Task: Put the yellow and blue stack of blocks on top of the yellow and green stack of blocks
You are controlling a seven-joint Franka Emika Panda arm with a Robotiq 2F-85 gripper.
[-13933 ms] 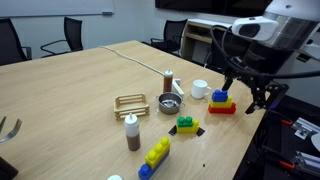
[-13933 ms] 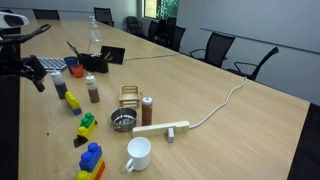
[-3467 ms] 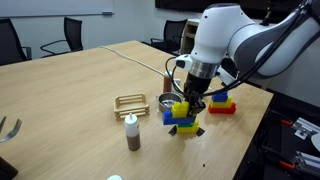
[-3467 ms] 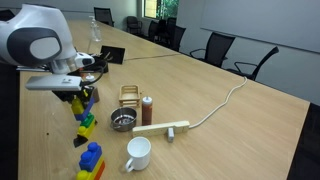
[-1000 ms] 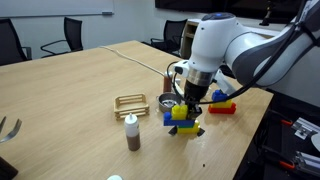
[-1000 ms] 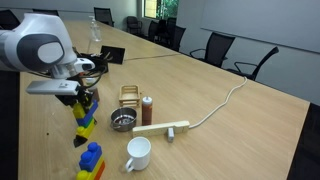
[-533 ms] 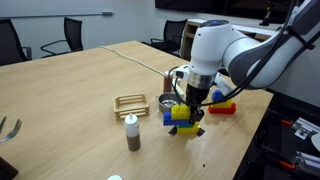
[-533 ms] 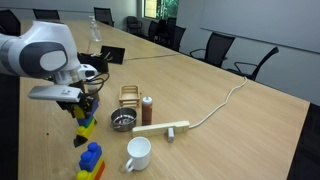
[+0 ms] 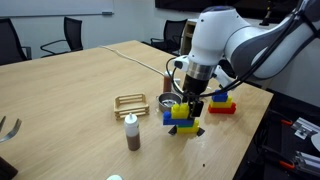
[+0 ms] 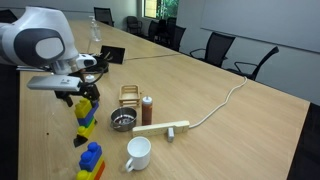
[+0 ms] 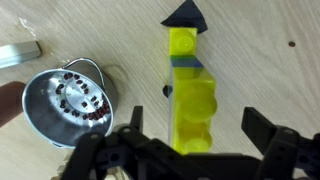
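- Your hand (image 11: 192, 128) is spread wide. In the wrist view its two fingers (image 11: 131, 128) stand off either side of the yellow and blue stack (image 11: 192, 85), with bare table (image 11: 265, 60) in both gaps, gripping nothing.
- The stack runs lengthwise away from the hand, down the middle between the fingers. Beyond its far end is a dark wedge-shaped piece (image 11: 183, 15).
- In an exterior view the hand (image 9: 193, 104) hangs right above the stack (image 9: 181, 114), close over it, with yellow showing on top and blue below.
- In an exterior view the hand (image 10: 79, 98) sits at the top of the stack (image 10: 85, 110). Here you also get the yellow and green stack (image 10: 86, 128) underneath, carrying it.
- The wrist view shows that lower stack's yellow end sticking out past the upper bricks.
- You cannot tell from any view whether the bricks are pressed fully home.
- The wrist view and one exterior view give you the finger gap. In the other exterior view the fingers blur into one dark shape.
- The metal pot (image 11: 68, 100) lies just left of the stack in the wrist view, apart from it.
- The red-based stack (image 10: 90, 161) and the white mug (image 10: 138, 153) sit nearer that camera, clear of the hand.
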